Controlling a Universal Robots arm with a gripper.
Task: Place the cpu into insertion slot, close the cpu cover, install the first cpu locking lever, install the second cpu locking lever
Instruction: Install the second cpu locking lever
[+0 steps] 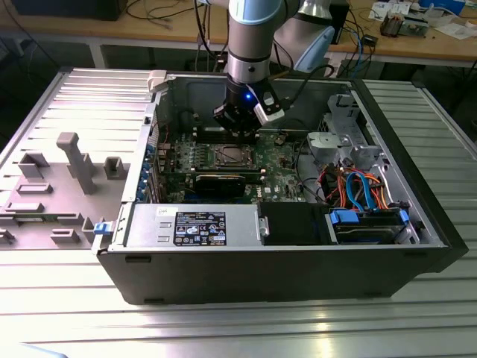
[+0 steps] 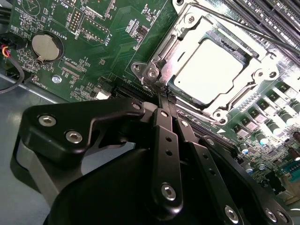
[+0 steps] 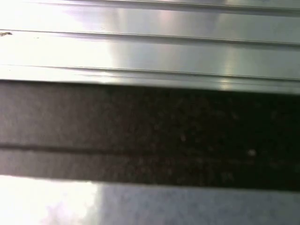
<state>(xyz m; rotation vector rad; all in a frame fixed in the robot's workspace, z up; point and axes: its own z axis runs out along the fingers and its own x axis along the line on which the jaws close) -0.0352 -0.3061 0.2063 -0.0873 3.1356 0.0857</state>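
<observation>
Silver cpu (image 2: 216,75) sits in the insertion slot (image 2: 262,58), cpu cover (image 2: 187,33) seemingly down; closed pincer (image 2: 165,96) touches its near corner.

Cpu (image 2: 215,75): flat square chip, dull silver top glaring bright in the second wrist view. Seated flat in the slot (image 2: 187,35), just past the gripper (image 2: 165,101) tips.

Slot: square socket, dark metal rim, on the green board; in the exterior view it sits directly under the tool (image 1: 232,155).

Cover (image 2: 176,61): thin silver-grey frame with a large square window, lying down flat around the chip, the chip's top showing through the window. Its near corner sits right at the tool tips; contact cannot be judged.
</observation>
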